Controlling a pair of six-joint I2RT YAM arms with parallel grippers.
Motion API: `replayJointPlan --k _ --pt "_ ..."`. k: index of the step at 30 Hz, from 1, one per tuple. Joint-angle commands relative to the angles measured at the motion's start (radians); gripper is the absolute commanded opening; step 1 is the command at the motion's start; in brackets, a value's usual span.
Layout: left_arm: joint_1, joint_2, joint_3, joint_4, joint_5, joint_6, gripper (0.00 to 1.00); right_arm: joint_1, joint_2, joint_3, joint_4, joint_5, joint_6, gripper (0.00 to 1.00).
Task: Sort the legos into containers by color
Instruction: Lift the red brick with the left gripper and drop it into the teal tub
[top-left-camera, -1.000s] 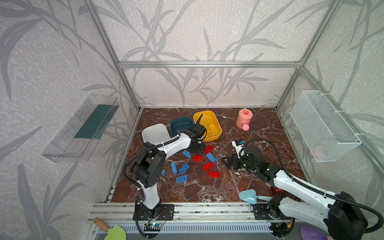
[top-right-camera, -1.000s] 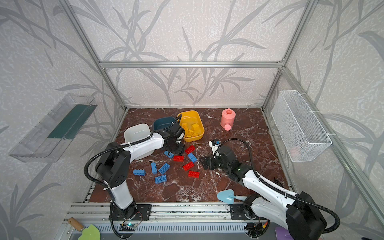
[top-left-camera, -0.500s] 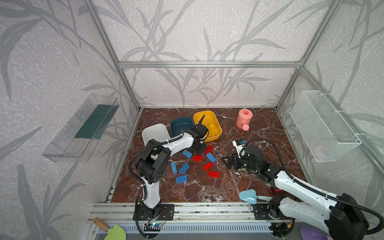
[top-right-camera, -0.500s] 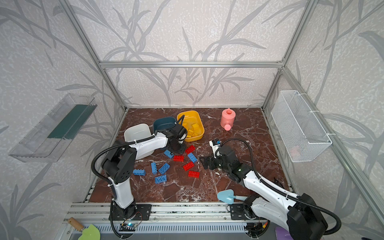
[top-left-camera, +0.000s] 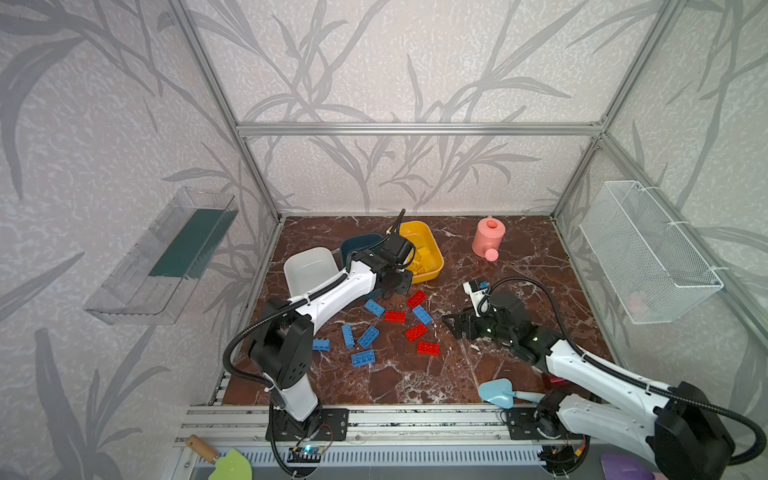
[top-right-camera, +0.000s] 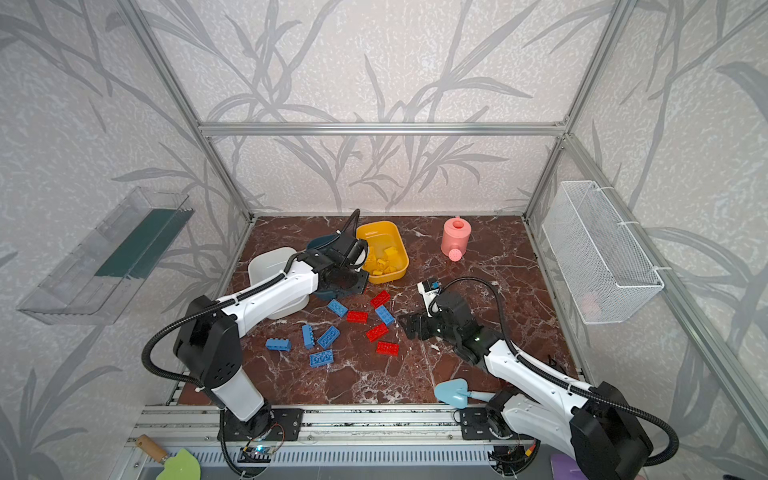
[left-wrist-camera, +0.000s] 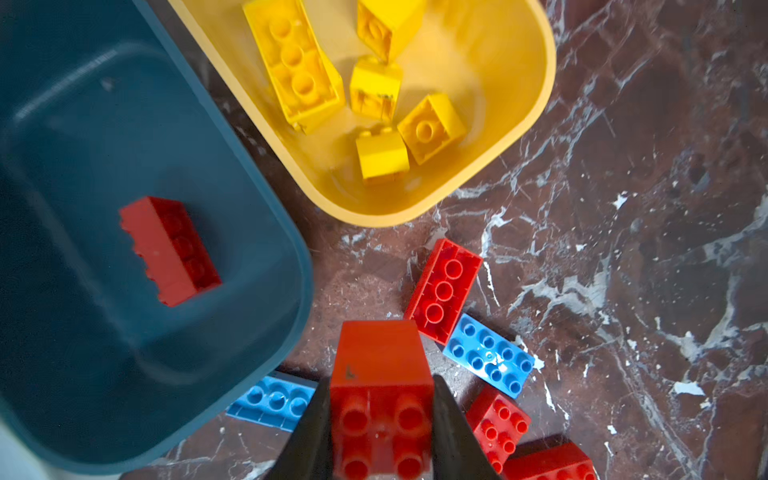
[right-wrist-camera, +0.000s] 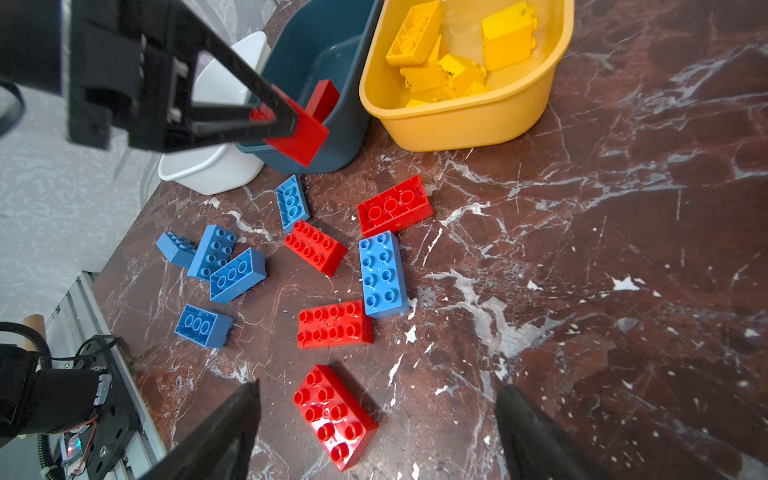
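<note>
My left gripper (left-wrist-camera: 380, 424) is shut on a red lego (left-wrist-camera: 380, 374), held well off the floor beside the dark teal container (left-wrist-camera: 104, 124). This lego also shows in the right wrist view (right-wrist-camera: 301, 139) against that container's near wall. One red lego (left-wrist-camera: 170, 249) lies inside the teal container. The yellow container (left-wrist-camera: 523, 124) holds several yellow legos (left-wrist-camera: 299, 70). The white container (top-left-camera: 309, 270) stands left of the teal one. Several red (top-left-camera: 428, 348) and blue legos (top-left-camera: 363, 358) lie loose on the floor. My right gripper (right-wrist-camera: 378, 386) hangs open over a red lego (right-wrist-camera: 332, 415).
A pink watering can (top-left-camera: 488, 241) stands at the back right. A white wire basket (top-left-camera: 648, 249) hangs on the right wall and a clear shelf (top-left-camera: 166, 253) on the left wall. A light blue scoop (top-left-camera: 496, 392) lies by the front edge.
My left jaws have closed on the red lego beside the teal container. The right arm has not visibly moved.
</note>
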Motion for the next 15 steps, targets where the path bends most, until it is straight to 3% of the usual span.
replayJointPlan --k 1,8,15 --pt "0.038 0.004 0.061 -0.074 -0.059 0.017 0.3 -0.004 0.003 -0.008 0.026 -0.017 0.001 0.89" --pt "0.166 0.11 0.165 -0.096 -0.028 0.014 0.3 -0.005 0.017 -0.003 0.026 -0.022 -0.003 0.89" --pt "0.22 0.24 0.263 -0.134 -0.032 -0.029 0.31 -0.003 0.045 0.008 0.03 -0.07 -0.03 0.88"
